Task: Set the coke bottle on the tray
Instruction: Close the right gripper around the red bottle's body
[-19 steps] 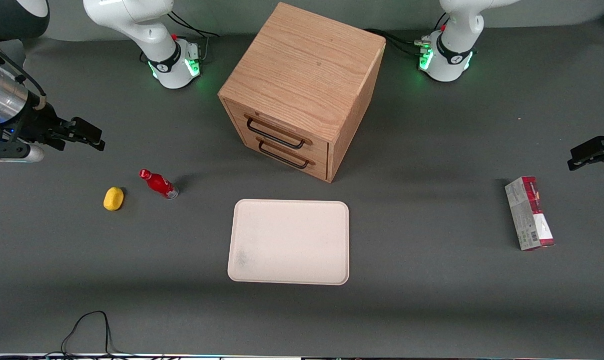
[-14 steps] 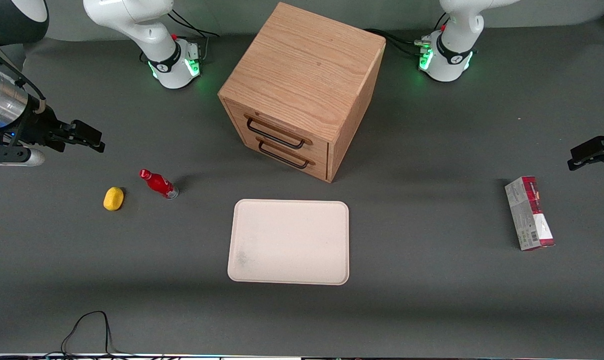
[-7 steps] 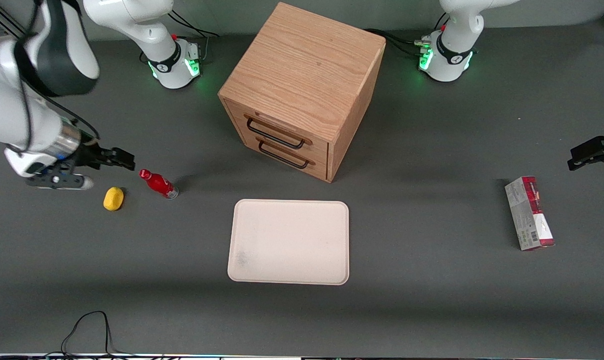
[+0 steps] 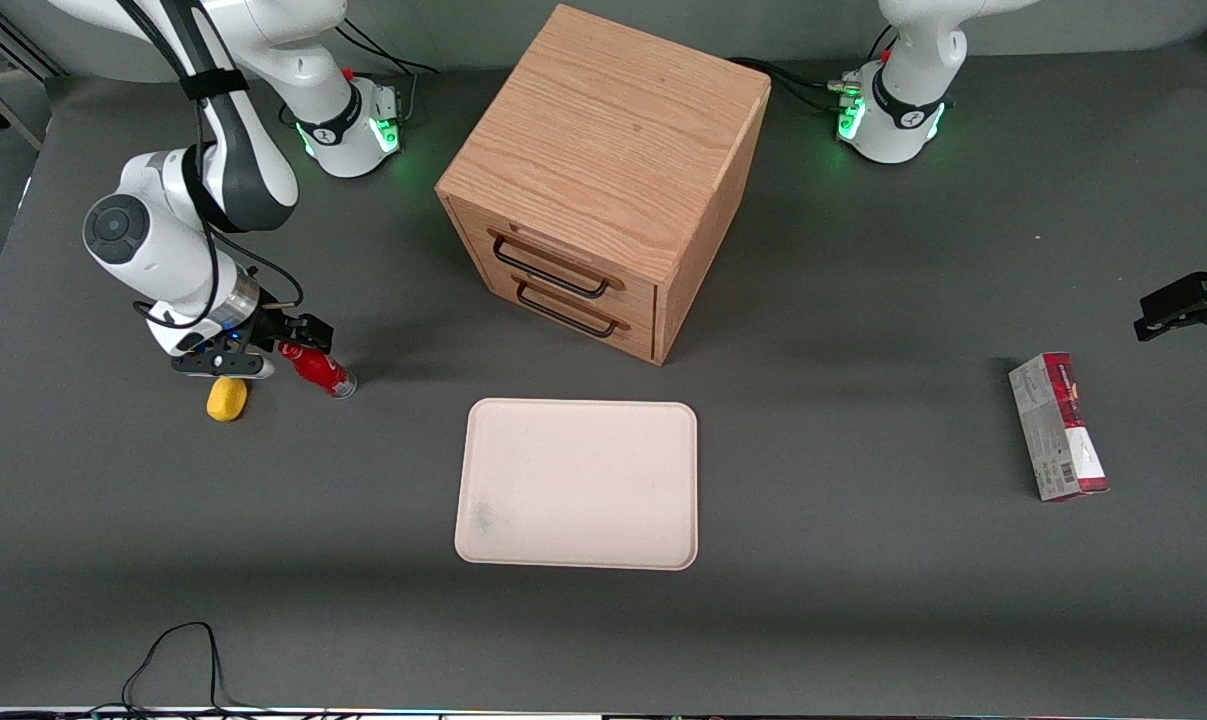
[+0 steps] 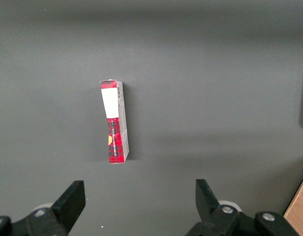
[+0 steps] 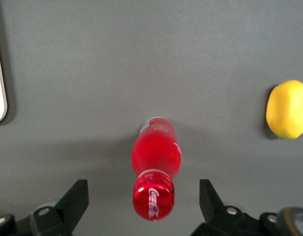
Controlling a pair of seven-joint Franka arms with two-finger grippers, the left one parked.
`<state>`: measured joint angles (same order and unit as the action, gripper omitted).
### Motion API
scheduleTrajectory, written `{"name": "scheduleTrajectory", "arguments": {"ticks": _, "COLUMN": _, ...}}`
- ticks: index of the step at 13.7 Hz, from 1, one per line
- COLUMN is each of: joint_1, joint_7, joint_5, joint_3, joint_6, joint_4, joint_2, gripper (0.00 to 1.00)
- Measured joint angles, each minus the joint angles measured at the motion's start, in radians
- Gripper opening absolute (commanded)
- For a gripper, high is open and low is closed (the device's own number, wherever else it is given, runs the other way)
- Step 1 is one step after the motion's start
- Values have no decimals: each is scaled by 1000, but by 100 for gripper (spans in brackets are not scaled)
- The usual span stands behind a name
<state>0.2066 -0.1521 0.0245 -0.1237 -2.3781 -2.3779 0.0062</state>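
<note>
While we scan the front view from its left edge, we first hit the right arm's gripper (image 4: pixel 298 335) in the left-middle of the frame, hanging right over the cap end of the coke bottle (image 4: pixel 317 367). A yellow lemon-like lump (image 4: pixel 227 397) sits just beside the bottle, a bit nearer the camera and partly tucked under the gripper body. The bottle stands on the dark table (image 4: pixel 863 600), leaning in this view with its cap toward the upper left. From the wrist camera we get a nice look: the gripper (image 6: pixel 144 196) has its fingers (image 6: pixel 75 196) spread wide apart, one on each side of the coke bottle (image 6: pixel 155 162), not touching it, and the lump (image 6: pixel 287 109) is off to one side. Moving on toward the center of the front view, the tray (image 4: pixel 523 440) lies flat in the lower middle, well apart from the bottle, with a faint smudge near its lower left corner. Just above it is a wooden drawer cabinet (image 4: pixel 603 150) with two dark handles. Way over at the right edge, a red-and-grey carton (image 4: pixel 1058 427) lies on the table.
</note>
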Motion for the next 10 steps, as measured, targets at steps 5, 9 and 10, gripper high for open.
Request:
{"name": "scheduleTrajectory", "arguments": {"ticks": 5, "joint_1": 0, "joint_7": 27, "joint_5": 0, "joint_3": 0, "joint_6": -36, "joint_4": -1, "joint_2": 17, "gripper": 61}}
{"name": "scheduleTrajectory", "arguments": {"ticks": 9, "joint_1": 0, "joint_7": 41, "joint_5": 0, "joint_3": -3, "joint_6": -38, "joint_4": -1, "joint_2": 23, "gripper": 11}}
{"name": "scheduleTrajectory", "arguments": {"ticks": 10, "joint_1": 0, "joint_7": 42, "joint_5": 0, "joint_3": -3, "joint_6": -38, "joint_4": -1, "joint_2": 23, "gripper": 2}}
